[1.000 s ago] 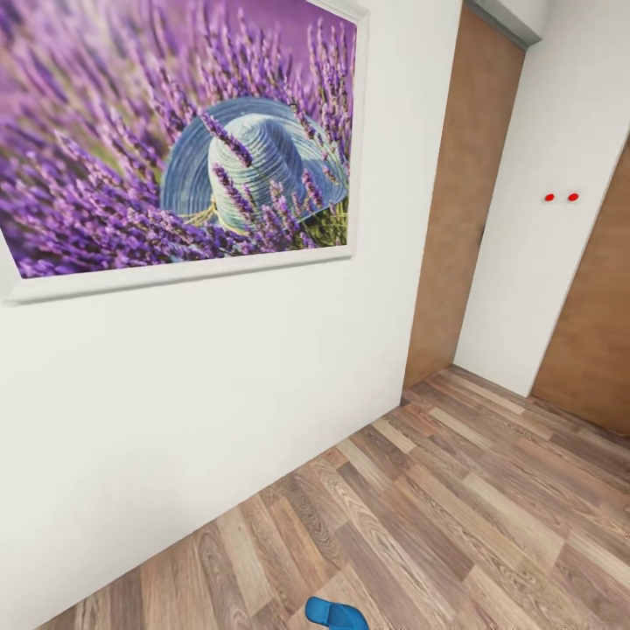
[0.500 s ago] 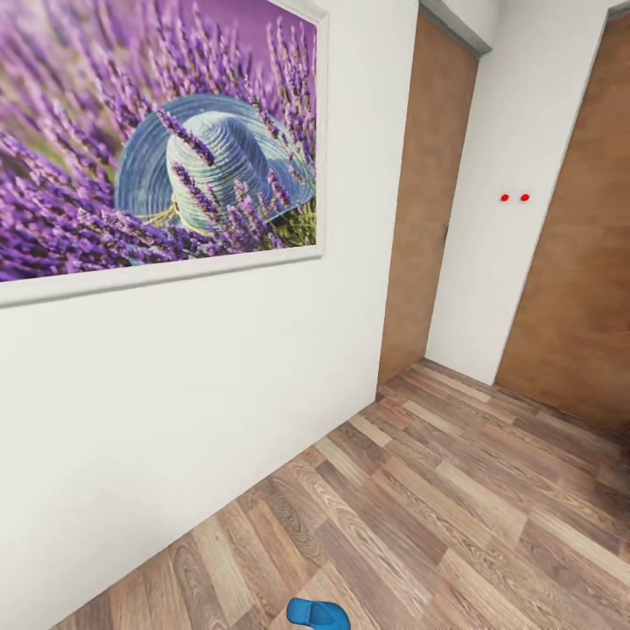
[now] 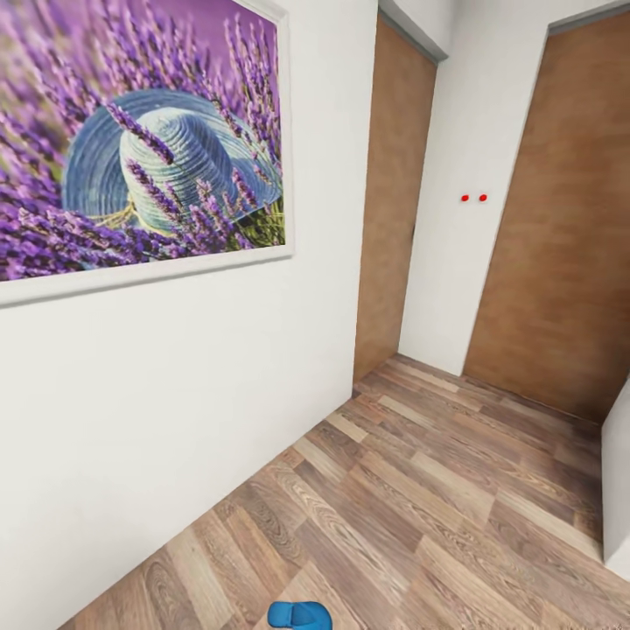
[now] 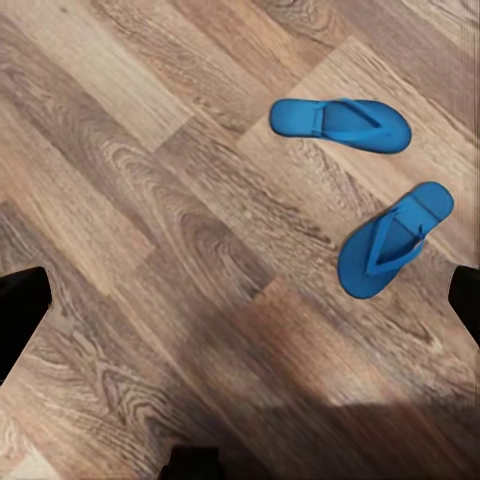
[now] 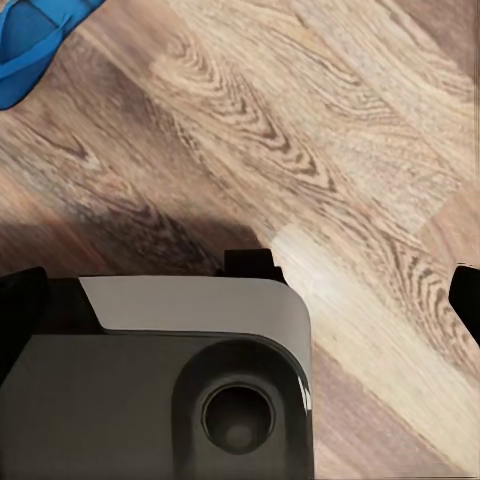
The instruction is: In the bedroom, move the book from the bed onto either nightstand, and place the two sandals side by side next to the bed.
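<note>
Two bright blue sandals lie on the wood-plank floor in the left wrist view, one sandal (image 4: 340, 123) at a slant to the other sandal (image 4: 393, 240), a small gap between them. My left gripper (image 4: 240, 310) hangs above the floor beside them, open and holding nothing. The head view catches one sandal's tip (image 3: 298, 615) at its bottom edge. My right gripper (image 5: 240, 305) is open over my own grey base (image 5: 170, 380), with part of a sandal (image 5: 35, 40) off to one side. The book, the bed and the nightstand are out of view.
A white wall (image 3: 175, 394) with a purple lavender picture (image 3: 131, 157) stands close on the left. Two plain brown doors (image 3: 394, 201) (image 3: 560, 227) close the far end. A white corner (image 3: 618, 472) juts in at the right. Plank floor (image 3: 437, 490) stretches ahead.
The whole head view has swung to the right: the picture and doors have slid leftward in the frame, and more of the right door shows. The sandal has not moved on the floor.
</note>
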